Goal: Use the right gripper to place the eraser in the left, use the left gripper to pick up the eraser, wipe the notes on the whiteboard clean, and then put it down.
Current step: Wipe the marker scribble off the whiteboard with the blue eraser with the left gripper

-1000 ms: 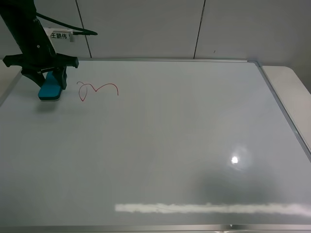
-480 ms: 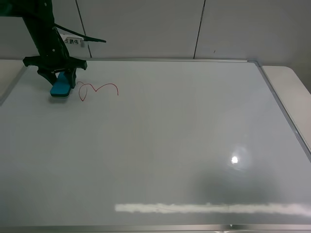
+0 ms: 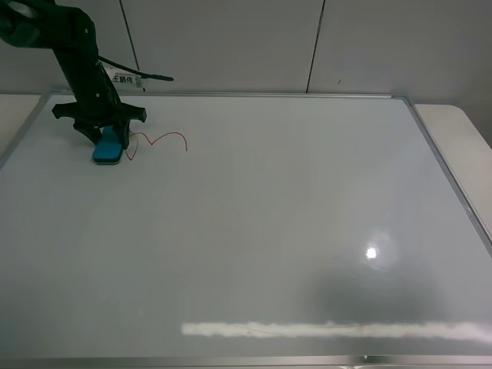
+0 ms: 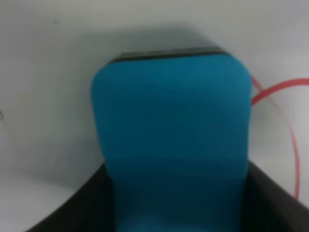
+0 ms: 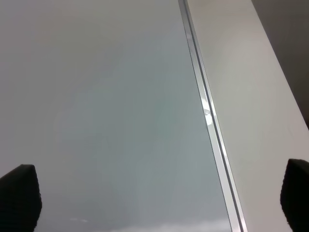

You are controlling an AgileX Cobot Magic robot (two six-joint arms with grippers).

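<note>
The whiteboard (image 3: 254, 231) fills most of the exterior high view. My left gripper (image 3: 103, 132) is shut on the teal-blue eraser (image 3: 108, 147) and presses it on the board at the far left. The eraser touches the left end of the red notes (image 3: 173, 134), hiding part of the loop. In the left wrist view the eraser (image 4: 171, 140) fills the picture between the black fingers (image 4: 273, 200), with a red curve of the notes (image 4: 293, 145) beside it. My right gripper (image 5: 157, 195) is open and empty over the board's right frame; it is out of the exterior high view.
The board's silver frame (image 5: 207, 116) runs beside a pale tabletop (image 5: 246, 96). A grey panelled wall (image 3: 307, 46) stands behind the board. A bright light reflection (image 3: 371, 252) lies on the board at the lower right.
My left arm has carried the eraser to the right and slightly farther back, from the board's left edge up against the left end of the red notes.
</note>
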